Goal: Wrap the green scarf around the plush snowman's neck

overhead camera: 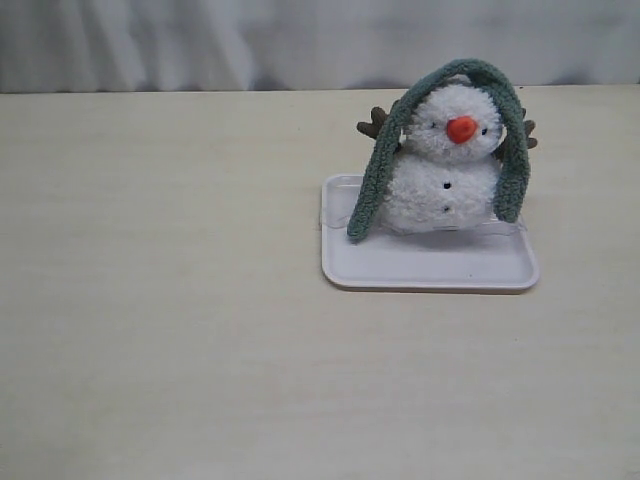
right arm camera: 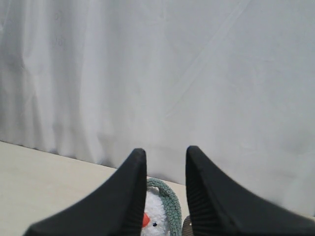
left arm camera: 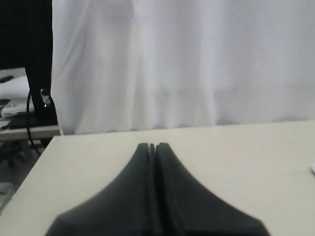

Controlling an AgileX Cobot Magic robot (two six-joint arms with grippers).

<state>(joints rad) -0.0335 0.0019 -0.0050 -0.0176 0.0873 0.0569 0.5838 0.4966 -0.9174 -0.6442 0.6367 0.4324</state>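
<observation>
While green scarf (overhead camera: 372, 185) caps plush snowman (overhead camera: 445, 190) on tray (overhead camera: 430, 270), left pincer (left arm camera: 152, 146) closed, right pincer (right arm camera: 166, 150) parted.

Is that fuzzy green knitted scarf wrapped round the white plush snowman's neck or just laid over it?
Only draped: the green knitted scarf arches over the white plush snowman's head, ends hanging loose at its sides.

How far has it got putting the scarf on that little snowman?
The fuzzy grey-green knitted scarf is draped over the head of the fluffy white plush snowman on the white rectangular tray, both ends hanging down its sides. Nothing is in hand: the left fingers are shut empty, the right fingers open, empty. Left to do: bring the scarf down to the neck and wrap it.
</observation>
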